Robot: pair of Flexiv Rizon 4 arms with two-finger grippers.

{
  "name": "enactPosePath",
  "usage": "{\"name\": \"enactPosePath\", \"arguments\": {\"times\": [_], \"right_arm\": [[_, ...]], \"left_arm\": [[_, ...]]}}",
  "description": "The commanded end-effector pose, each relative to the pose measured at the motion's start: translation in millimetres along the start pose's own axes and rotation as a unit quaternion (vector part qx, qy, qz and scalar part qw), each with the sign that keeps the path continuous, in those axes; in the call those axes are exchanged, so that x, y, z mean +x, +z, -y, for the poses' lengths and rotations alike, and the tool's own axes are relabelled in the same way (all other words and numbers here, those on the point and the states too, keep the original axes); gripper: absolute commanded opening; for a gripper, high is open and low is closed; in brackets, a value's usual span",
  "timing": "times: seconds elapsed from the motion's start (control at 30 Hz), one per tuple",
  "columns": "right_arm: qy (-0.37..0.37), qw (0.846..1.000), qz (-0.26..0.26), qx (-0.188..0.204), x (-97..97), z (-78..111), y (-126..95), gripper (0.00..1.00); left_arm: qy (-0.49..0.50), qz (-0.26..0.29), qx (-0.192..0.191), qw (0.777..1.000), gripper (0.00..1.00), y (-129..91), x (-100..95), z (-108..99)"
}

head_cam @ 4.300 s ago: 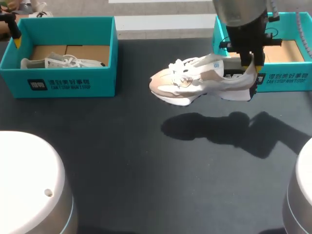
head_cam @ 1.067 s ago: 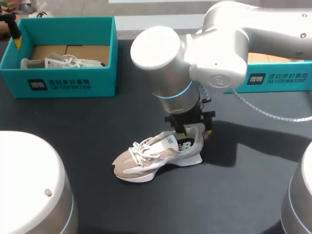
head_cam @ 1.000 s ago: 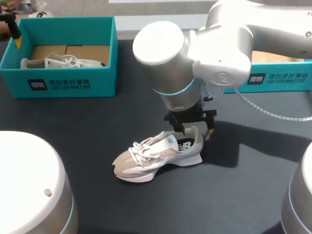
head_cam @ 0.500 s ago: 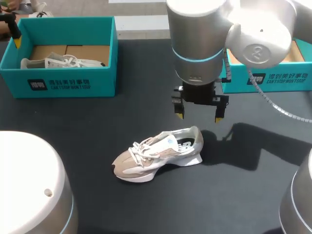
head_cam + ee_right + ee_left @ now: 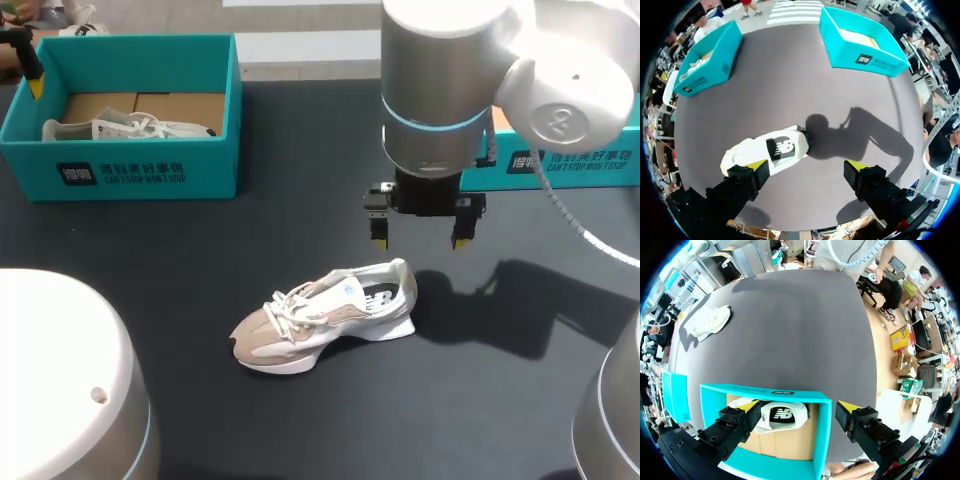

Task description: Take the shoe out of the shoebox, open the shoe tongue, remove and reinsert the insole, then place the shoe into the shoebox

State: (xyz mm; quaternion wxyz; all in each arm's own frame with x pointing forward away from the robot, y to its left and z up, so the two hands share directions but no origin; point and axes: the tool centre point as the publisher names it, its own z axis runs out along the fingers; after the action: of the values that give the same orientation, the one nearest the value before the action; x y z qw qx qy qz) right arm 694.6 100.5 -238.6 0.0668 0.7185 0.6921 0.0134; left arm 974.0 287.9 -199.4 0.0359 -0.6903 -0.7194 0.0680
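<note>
White-beige laced shoe (image 5: 325, 318) upright on sole; right tool (image 5: 420, 240) released, empty, above heel

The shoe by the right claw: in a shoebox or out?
Out: the shoe sits on the table, below the open right claw.

right pincer (image 5: 421, 240) hangs spread wide above the shoe (image 5: 325, 317).

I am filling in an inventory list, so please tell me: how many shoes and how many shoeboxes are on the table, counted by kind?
Sneakers: 2 (loose sneaker, boxed sneaker)
Teal shoeboxes: 2 (left shoebox, right shoebox)
Total: 4
</note>
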Motion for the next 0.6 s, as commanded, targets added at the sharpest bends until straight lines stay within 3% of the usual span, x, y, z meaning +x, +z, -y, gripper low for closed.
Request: {"name": "enactPosePath", "arguments": {"times": [0.03,0.47,0.6], "right_arm": [[-0.125,0.992,0.026,0.019,5.4,-5.2,0.5,1.00],[-0.125,0.992,0.026,0.019,5.4,-5.2,0.5,1.00],[-0.268,0.963,-0.019,-0.010,0.1,-8.5,8.9,1.00]], "left_arm": [[0.000,-0.001,-0.001,1.000,1.00,-0.2,0.2,0.6],[0.000,-0.001,-0.001,1.000,1.00,-0.2,0.2,0.6],[0.000,-0.001,-0.001,1.000,1.00,-0.2,0.2,0.6]]}}
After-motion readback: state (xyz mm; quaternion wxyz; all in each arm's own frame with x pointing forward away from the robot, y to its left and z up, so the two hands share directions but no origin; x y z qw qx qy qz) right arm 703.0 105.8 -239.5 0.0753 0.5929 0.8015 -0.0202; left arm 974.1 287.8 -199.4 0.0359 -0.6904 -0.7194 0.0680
